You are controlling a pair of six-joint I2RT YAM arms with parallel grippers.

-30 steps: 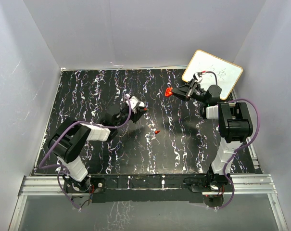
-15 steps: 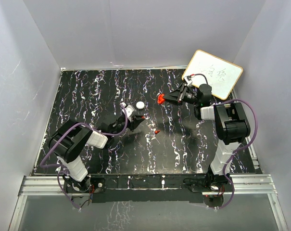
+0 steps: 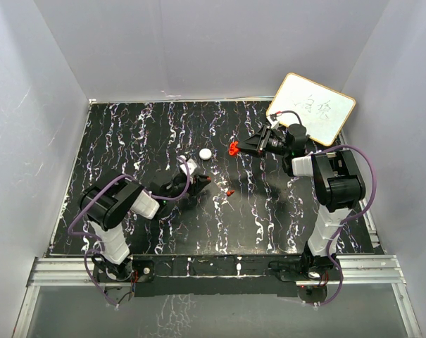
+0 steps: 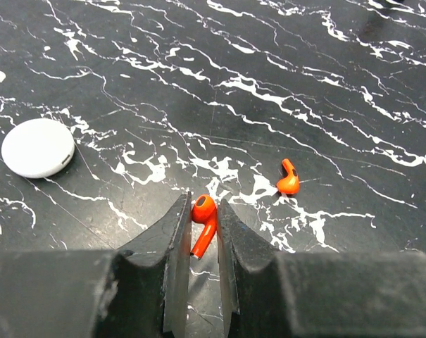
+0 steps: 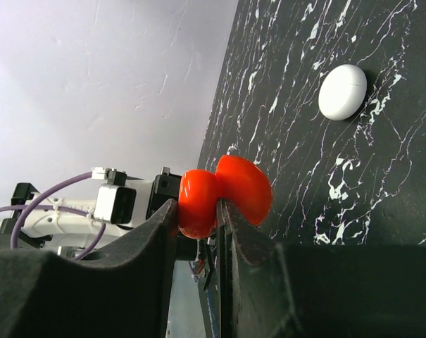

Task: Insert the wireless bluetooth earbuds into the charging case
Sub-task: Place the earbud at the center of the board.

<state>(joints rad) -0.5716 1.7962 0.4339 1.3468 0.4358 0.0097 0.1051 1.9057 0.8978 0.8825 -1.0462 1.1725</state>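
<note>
Mid-table, left gripper: drawn nearer, fingers pinched on one earbud.
Right gripper: shifted left, fingers clamped on charging case.
Other earbud: untouched on table.

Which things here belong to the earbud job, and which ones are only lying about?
Job: earbud held by the left gripper; second earbud lying on the table; red charging case held by the right gripper.
Lying about: white round disc; whiteboard at the far right corner.
</note>
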